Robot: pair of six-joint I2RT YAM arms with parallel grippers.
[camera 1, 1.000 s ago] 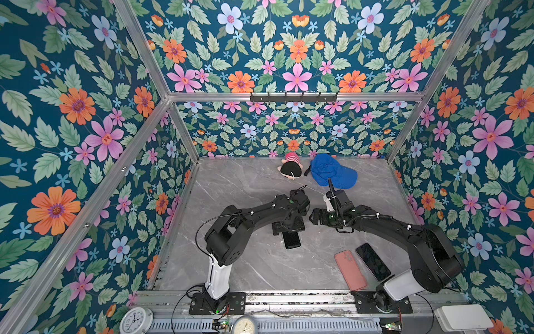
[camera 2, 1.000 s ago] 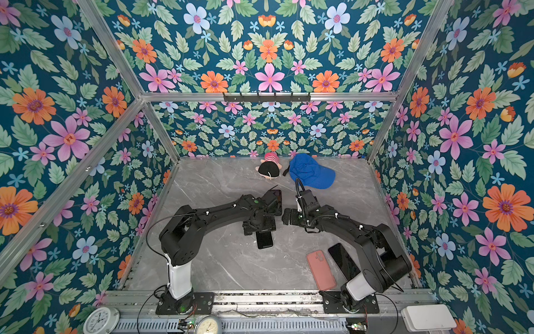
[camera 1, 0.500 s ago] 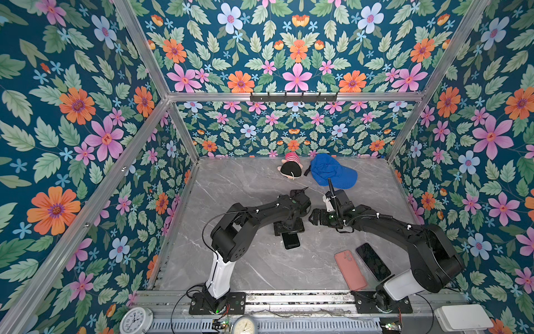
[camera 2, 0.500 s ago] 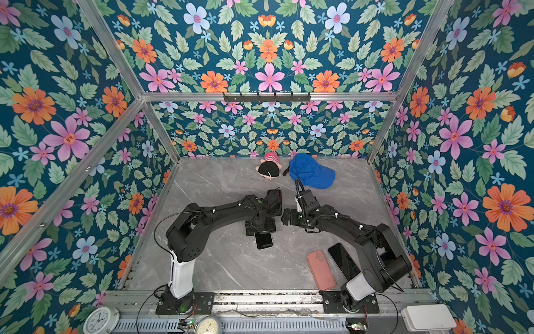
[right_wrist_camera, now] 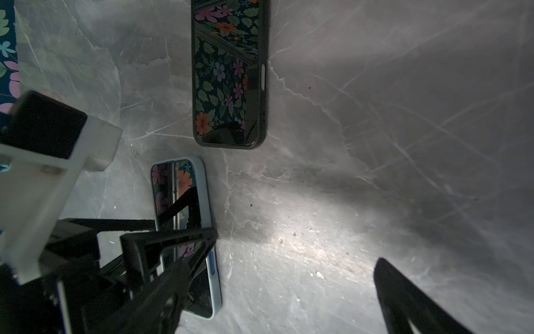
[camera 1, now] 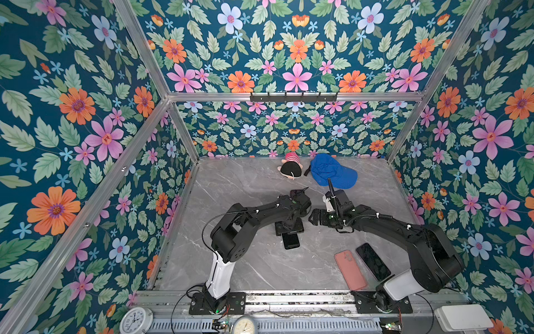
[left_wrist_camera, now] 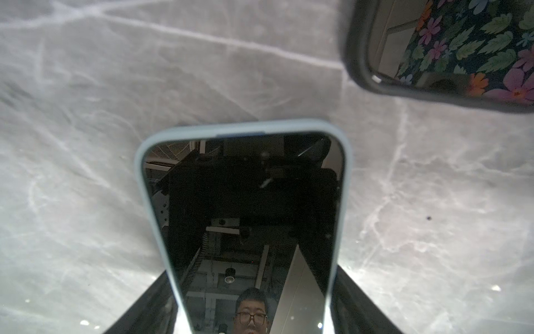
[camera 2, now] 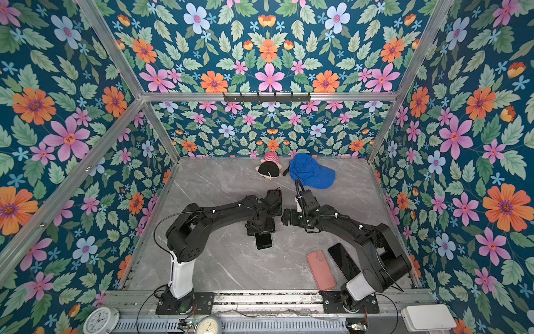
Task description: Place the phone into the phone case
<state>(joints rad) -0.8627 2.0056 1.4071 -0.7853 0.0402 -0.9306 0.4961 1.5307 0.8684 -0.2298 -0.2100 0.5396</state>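
A phone with a pale blue rim (left_wrist_camera: 245,202) lies screen up mid-table, partly showing under my left gripper (camera 1: 289,231) in both top views (camera 2: 263,241). The left gripper (left_wrist_camera: 252,274) straddles it, fingers (left_wrist_camera: 361,300) against both long edges; the phone rests flat on the marble. My right gripper (camera 1: 313,217) hovers open just to the right, holding nothing (right_wrist_camera: 277,289). At the front right a bare black phone (camera 1: 372,261) lies beside a pink phone case (camera 1: 349,273), far from both grippers.
A second phone in a dark case (right_wrist_camera: 228,72) lies just past the pale-rimmed phone's end (left_wrist_camera: 433,86). A blue cap (camera 1: 332,173) and a small doll (camera 1: 290,170) sit at the back wall. Floral walls close three sides.
The left jaws have narrowed onto the pale-rimmed phone's sides and the left arm's elbow shifted slightly. The phone itself and the right arm have not moved.
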